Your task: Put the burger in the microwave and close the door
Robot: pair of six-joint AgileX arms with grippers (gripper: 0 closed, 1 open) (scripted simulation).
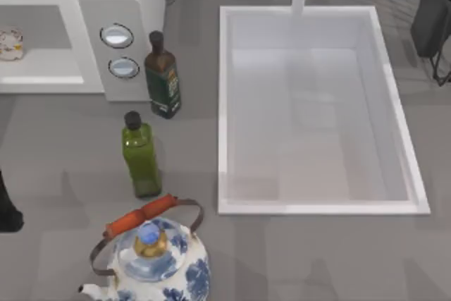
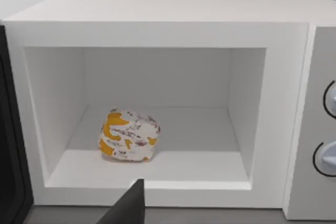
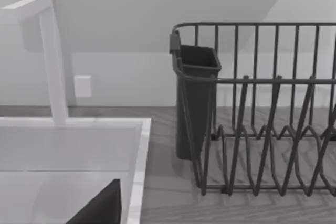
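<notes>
Just ahead of the left tool (image 2: 128, 205), whose grip state cannot be told, the cream-and-tan burger (image 2: 128, 135) sits inside the white box microwave (image 2: 157, 30); a careless sweep for the door could clip the green bottles (image 1: 141, 153).

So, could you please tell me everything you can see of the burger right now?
The burger is a small, rounded, slightly blocky lump, pale cream with orange-yellow patches and faint reddish-brown flecks. It rests on the white floor of the microwave, toward the cavity's side away from the control dials, apart from the walls. Nothing grips or touches it but the floor. In the top view it shows at the left edge, inside the open cavity.
</notes>
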